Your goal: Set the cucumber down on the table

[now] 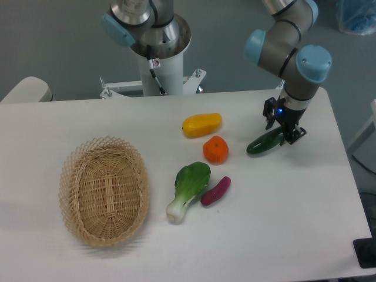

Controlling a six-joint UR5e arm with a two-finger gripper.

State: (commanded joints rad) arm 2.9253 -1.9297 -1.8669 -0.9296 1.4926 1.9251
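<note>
released cucumber (264,143) below open fingers (286,134) (tilted)

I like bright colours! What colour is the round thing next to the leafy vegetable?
Orange. The round fruit shows clearly in the fixed camera view, just above the bok choy.

- Light is bright, even and diffuse, seemingly from overhead; the white table (282,217) reads clean without blown-out patches.
- Shadows are soft and short: a faint grey one lies along the lower edge of the basket (104,191), and a thin one just under the cucumber (264,142), below the fingers of the gripper (284,130).
- Small glossy highlights sit on the cucumber, on the orange (215,149) left of the fingers, and on the blue arm caps above them.
- Focus is fairly sharp across the table; the fingers look slightly soft, and their dark parts hide fine detail.
- Mild compression grain shows in the grey background; the table edges look straight.
</note>
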